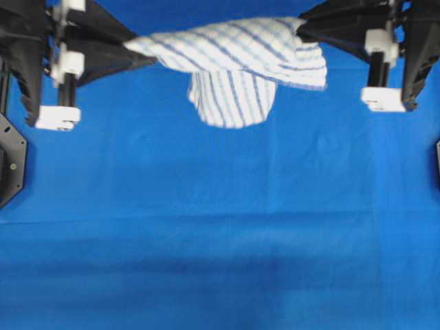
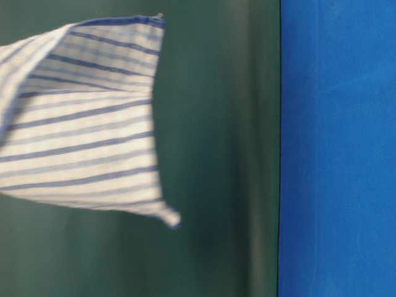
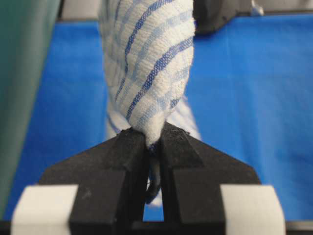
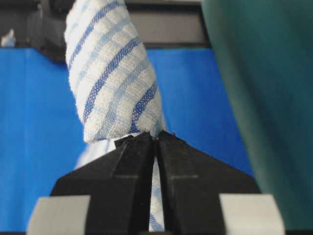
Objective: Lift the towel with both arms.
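Both my jaws pinched on opposite corners of the towel at frame top, soft thin cloth sagging mid-span above the bench.

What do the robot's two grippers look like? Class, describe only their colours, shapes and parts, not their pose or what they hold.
Both the left gripper and the right gripper are matte black, with long fingers tapering to pointed triangular tips. White plastic blocks sit at the finger bases and on the black arm links behind. No markings or loose cables are clearly visible.
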Controlling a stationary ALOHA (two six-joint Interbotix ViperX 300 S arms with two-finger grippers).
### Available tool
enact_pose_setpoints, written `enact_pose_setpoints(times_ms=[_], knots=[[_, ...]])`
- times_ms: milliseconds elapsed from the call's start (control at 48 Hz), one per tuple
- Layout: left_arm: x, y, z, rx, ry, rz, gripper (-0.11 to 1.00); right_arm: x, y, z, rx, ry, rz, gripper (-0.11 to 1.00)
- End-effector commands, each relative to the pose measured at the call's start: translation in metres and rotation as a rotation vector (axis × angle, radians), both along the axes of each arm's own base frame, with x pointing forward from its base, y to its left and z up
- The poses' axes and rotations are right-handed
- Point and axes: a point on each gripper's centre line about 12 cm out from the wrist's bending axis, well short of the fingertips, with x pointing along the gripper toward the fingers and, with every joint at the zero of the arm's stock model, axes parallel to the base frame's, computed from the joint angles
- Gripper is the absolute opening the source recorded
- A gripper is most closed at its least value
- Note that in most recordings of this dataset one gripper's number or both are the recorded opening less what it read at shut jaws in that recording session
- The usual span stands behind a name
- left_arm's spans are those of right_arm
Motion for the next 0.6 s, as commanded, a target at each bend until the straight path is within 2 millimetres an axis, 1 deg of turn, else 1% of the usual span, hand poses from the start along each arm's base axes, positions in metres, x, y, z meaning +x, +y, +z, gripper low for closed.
enact_pose_setpoints(times_ms=[0,83,208,583], knots=[[-0.006,0.000,0.025,0.015,-0.060,0.000,0.02,-0.011,0.001,0.024,-0.008,-0.059,-0.001,0.03],[-0.007,0.000,0.028,0.021,-0.067,-0.001,0.02,-0.016,0.001,0.029,-0.008,-0.073,-0.002,0.03],[-0.006,0.000,0.027,0.028,-0.065,-0.003,0.02,-0.021,0.001,0.031,-0.008,-0.083,-0.002,0.03],[-0.005,0.000,0.026,0.047,-0.063,-0.007,0.02,-0.020,0.001,0.029,-0.017,-0.074,-0.001,0.04]])
